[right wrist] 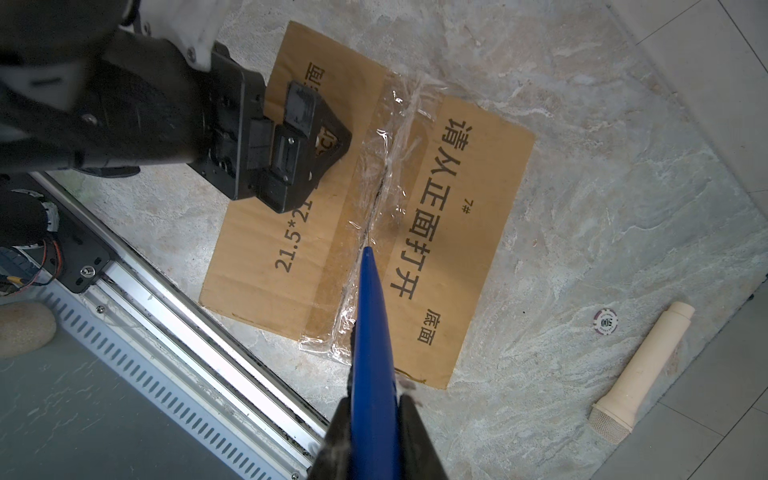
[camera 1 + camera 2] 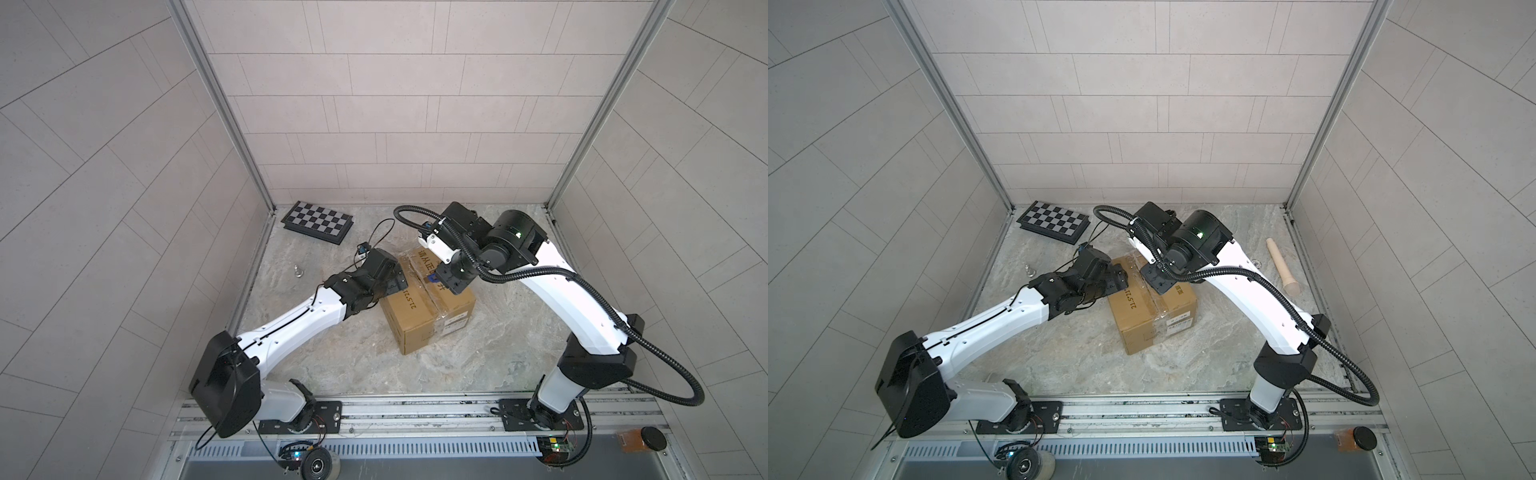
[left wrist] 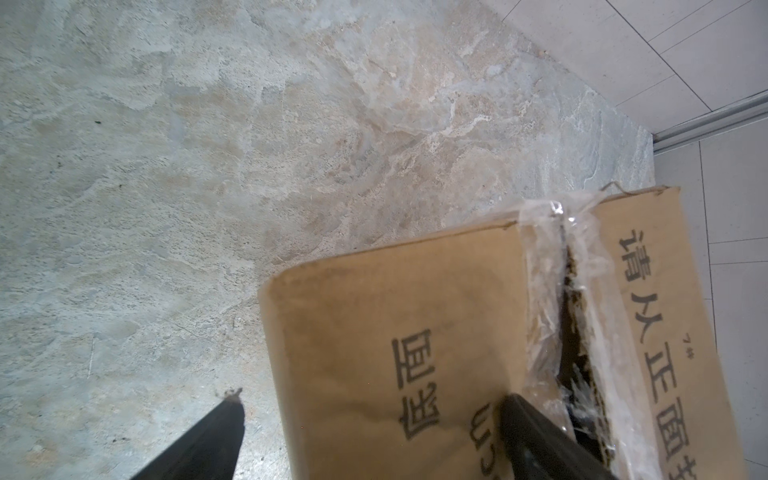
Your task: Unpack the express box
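Note:
The express box point(image 2: 428, 309) point(image 2: 1152, 316), brown cardboard with black print, stands mid-floor. Clear tape point(image 1: 384, 137) runs along its top seam. The seam gapes darkly in the left wrist view, on the box point(image 3: 395, 332). My right gripper point(image 1: 374, 399) point(image 2: 446, 282) point(image 2: 1156, 278) is shut on a blue pointed tool point(image 1: 372, 332), whose tip sits on the taped seam. My left gripper point(image 3: 372, 401) point(image 2: 397, 282) point(image 2: 1121, 278) is open at the box's left top edge. One of its fingers point(image 3: 540, 436) lies on the top near the seam, the other over the floor beside the box point(image 1: 457, 187).
A chequered board point(image 2: 318, 222) point(image 2: 1054, 220) lies at the back left. A small metal piece point(image 2: 297, 270) sits left of the box. A cream cylinder point(image 2: 1281, 266) point(image 1: 640, 370) and a poker chip point(image 1: 606, 321) lie to the right. The mounting rail point(image 2: 415, 411) runs along the front.

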`<state>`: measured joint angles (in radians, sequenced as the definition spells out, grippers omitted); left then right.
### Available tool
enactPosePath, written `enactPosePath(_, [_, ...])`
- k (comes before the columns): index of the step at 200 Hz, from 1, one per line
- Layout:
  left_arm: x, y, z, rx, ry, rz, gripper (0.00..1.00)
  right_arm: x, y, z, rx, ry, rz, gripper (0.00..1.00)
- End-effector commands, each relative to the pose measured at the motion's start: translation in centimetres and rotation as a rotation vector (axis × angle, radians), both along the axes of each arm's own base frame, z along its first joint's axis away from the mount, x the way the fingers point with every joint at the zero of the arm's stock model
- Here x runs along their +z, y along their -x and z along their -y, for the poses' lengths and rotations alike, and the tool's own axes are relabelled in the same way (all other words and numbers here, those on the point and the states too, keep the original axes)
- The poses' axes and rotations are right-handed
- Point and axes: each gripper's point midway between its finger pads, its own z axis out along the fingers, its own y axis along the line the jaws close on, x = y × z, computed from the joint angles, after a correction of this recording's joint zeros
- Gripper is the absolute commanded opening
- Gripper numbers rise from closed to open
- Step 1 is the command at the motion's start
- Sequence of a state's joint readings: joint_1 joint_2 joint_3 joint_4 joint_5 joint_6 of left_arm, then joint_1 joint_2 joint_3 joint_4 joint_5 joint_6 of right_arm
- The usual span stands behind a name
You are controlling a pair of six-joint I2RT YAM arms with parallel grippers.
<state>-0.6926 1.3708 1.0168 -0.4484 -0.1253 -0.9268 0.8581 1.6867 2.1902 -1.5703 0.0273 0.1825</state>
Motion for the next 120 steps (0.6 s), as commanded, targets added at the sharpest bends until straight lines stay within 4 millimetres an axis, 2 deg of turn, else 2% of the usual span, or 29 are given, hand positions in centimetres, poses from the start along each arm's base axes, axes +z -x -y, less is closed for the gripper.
enactPosePath(1, [-7.3, 5.0, -5.6, 0.006, -0.293, -0.268, 0.98, 0.6, -0.1, 0.2, 0.009, -0.007, 0.031, 0.0])
enactPosePath(52, [-7.2, 5.2, -5.8, 0.011, -0.293, -0.266, 0.98, 0.5, -0.8, -0.4, 0.014, -0.009, 0.052, 0.0])
enactPosePath(120, [-7.3, 5.3, -5.9, 0.013, -0.291, -0.265, 0.98, -0.6, -1.6, -1.2, 0.025, 0.0, 0.057, 0.0])
